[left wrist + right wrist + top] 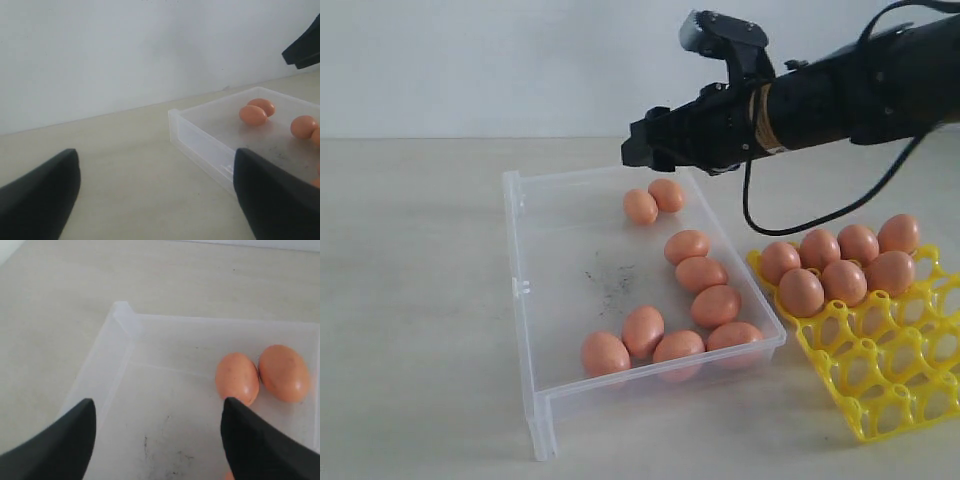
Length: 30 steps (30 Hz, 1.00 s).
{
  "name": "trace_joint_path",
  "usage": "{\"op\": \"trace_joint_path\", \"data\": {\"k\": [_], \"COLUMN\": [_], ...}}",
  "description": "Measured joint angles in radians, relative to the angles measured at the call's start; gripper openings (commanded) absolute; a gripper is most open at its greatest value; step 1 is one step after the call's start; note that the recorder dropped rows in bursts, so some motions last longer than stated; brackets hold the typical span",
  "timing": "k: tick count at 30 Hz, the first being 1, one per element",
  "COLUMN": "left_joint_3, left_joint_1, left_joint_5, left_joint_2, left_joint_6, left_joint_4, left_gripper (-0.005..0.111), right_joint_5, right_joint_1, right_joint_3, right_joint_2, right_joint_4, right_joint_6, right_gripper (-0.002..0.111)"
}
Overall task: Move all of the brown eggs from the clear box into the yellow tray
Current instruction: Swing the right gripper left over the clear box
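Above the clear plastic box [520, 300], the right end effector [642, 148] hangs wide and empty, seemingly aiming for two orange-brown eggs [641, 206].

soft even light, faint blurry shadows

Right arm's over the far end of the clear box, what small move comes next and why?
Probably lower the right gripper, shifting it over the nearest brown egg: its jaws stand open and empty above the clear box, with that egg off-centre beside one finger.
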Motion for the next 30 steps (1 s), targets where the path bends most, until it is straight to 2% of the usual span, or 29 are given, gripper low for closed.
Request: {"op": "trace_joint_path", "data": {"k": [6,10,13,18,22,24,27,30], "left_joint_3": [0.0,0.0,0.0,0.0,0.0,0.0,0.0,0.0], "left_joint_1": [0.0,0.0,0.0,0.0,0.0,0.0,0.0,0.0], "left_joint_5": [0.0,0.0,0.0,0.0,0.0,0.0,0.0,0.0], "left_joint_2": [0.0,0.0,0.0,0.0,0.0,0.0,0.0,0.0], "left_joint_6": [0.0,0.0,0.0,0.0,0.0,0.0,0.0,0.0], "left_joint_4": [0.0,0.0,0.0,0.0,0.0,0.0,0.0,0.0], "left_gripper": [0.078,0.078,0.078,0.078,0.078,0.078,0.078,0.078], "right_joint_5": [0.141,0.119,0.116,0.079,0.064,0.147,0.398,0.635], "right_joint_1": [0.005,0.005,0.021,0.027,0.095,0.17,0.303,0.396], "right_joint_3": [-0.127,-0.167,-0.17,-0.178,-0.178,-0.178,-0.178,-0.178], "right_joint_2": [0.196,0.258,0.234,0.072,-0.023,-0.058,-0.079,-0.07], "right_joint_4": [-0.012,-0.014,-0.014,-0.014,-0.014,-0.015,-0.022,-0.026], "right_joint_6": [-0.214,-0.249,-0.296,-0.532,-0.755,-0.905,-1.181,-1.387], "right_gripper": [0.07,0.069,0.051,0.046,0.026,0.016,0.0,0.0]}}
